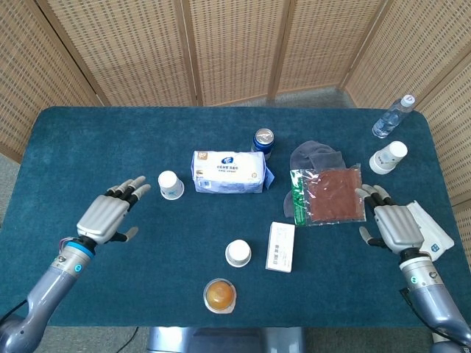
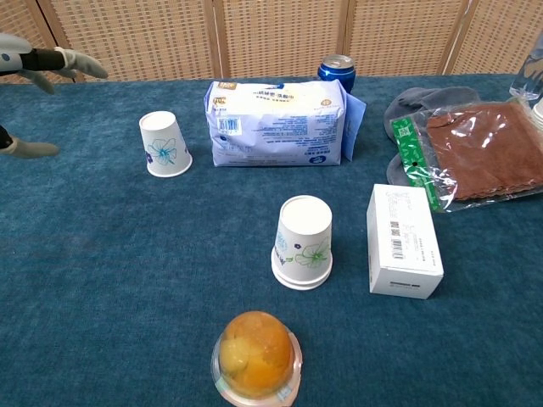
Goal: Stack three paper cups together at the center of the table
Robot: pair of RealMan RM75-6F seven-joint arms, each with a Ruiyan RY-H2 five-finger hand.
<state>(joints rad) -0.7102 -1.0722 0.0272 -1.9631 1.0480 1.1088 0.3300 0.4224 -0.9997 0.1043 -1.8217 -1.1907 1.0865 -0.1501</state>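
Upside down near the middle of the table (image 1: 88, 140): two nested flower-printed paper cups (image 1: 238, 253), base up, rim flat on the blue cloth, touching nothing. Just to their right, a white barcoded box (image 1: 280, 247); just in front of them, toward the robot, a sealed orange jelly cup (image 1: 220, 296).

Further back and to the left, a third inverted paper cup (image 1: 171, 184), standing just beside the left end of a tissue pack (image 1: 228, 172), apart from it by a narrow gap. At the far right, a fourth paper cup (image 1: 388, 157), standing upside down, mouth hidden.

Behind the tissue pack, a blue drink can (image 1: 263, 140), upright. To the right of the can, a crumpled grey cloth (image 1: 315, 155), partly under a clear packet of brown sheets with a green edge (image 1: 327, 195). Near the far right corner, a clear water bottle (image 1: 392, 117).

Hovering left of the third cup, the left hand (image 1: 109, 215): palm down, fingers spread and stretched toward the cup, holding nothing, not touching it. On the right side, the right hand (image 1: 393, 224): palm down, fingers apart, empty, beside the packet and over a white pouch with blue print (image 1: 434, 232).
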